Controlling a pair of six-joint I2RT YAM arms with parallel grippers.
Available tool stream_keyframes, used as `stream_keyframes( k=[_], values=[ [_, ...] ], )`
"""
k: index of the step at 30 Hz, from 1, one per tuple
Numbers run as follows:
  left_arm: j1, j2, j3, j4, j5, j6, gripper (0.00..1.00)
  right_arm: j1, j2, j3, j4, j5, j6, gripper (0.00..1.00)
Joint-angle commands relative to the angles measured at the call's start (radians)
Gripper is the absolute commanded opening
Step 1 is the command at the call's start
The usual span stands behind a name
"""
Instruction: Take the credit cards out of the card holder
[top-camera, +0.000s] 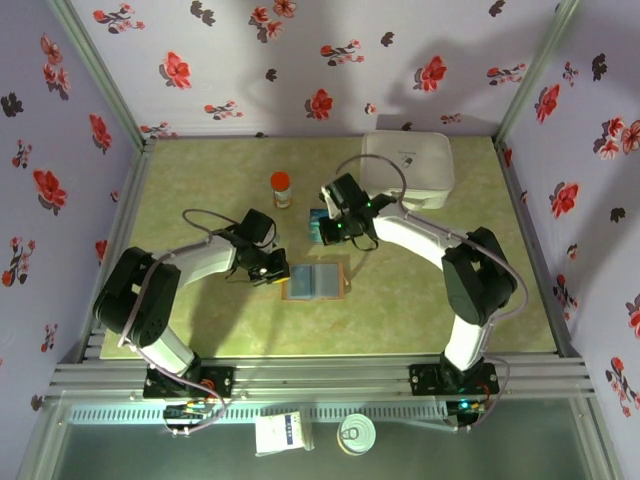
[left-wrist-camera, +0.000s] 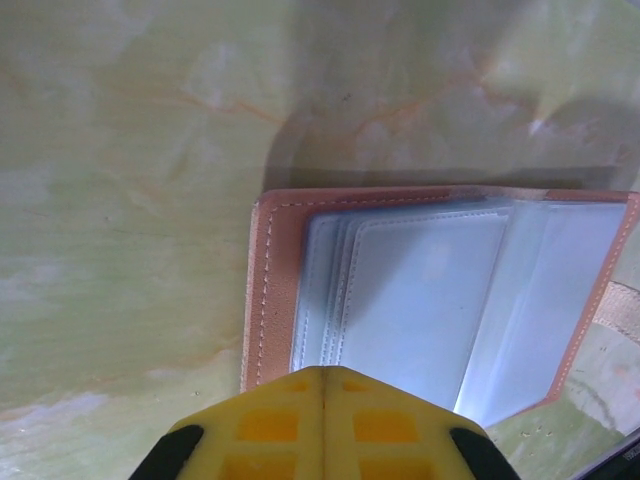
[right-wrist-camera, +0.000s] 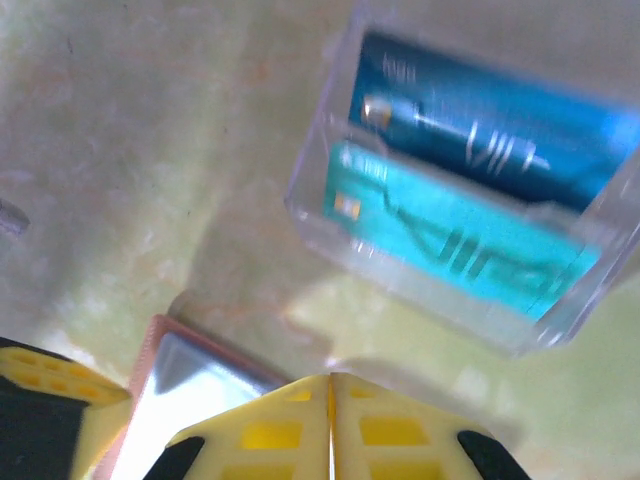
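left gripper (left-wrist-camera: 322, 378): my jaws pressed together, nothing seen between them, tips at the card holder's (left-wrist-camera: 440, 290) near edge | card holder: lying open on the table (left-wrist-camera: 130, 200), pockets up | right gripper (right-wrist-camera: 330, 385): jaws slightly open, nothing pinched | credit cards (right-wrist-camera: 450, 235): one teal, one dark blue, side by side in the clear tray (right-wrist-camera: 310, 190) near the holder

card holder (top-camera: 315, 281) flat on table (top-camera: 200, 180), credit cards (right-wrist-camera: 450, 235) in tray (right-wrist-camera: 420, 305) just behind

I'm seeing a white case (top-camera: 407, 168) sitting back-right on the bench (top-camera: 200, 180), an orange-capped bottle (top-camera: 282, 188) standing left of it, and a clear tray (right-wrist-camera: 440, 310) lying nearer.
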Motion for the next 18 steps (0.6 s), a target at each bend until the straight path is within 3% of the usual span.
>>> stream_keyframes(
  k=[1, 6, 18],
  values=[
    [-0.004, 0.01, 0.022, -0.029, -0.029, 0.019, 0.04, 0.033, -0.076, -0.097, 0.145, -0.068, 0.265, 0.09],
    [-0.003, 0.018, 0.011, -0.04, -0.053, 0.028, 0.04, 0.083, -0.084, -0.142, 0.123, -0.076, 0.36, 0.1],
    [-0.003, 0.032, -0.024, -0.022, -0.061, 0.026, 0.03, 0.143, -0.018, -0.19, 0.217, -0.164, 0.497, 0.25]
  ],
)
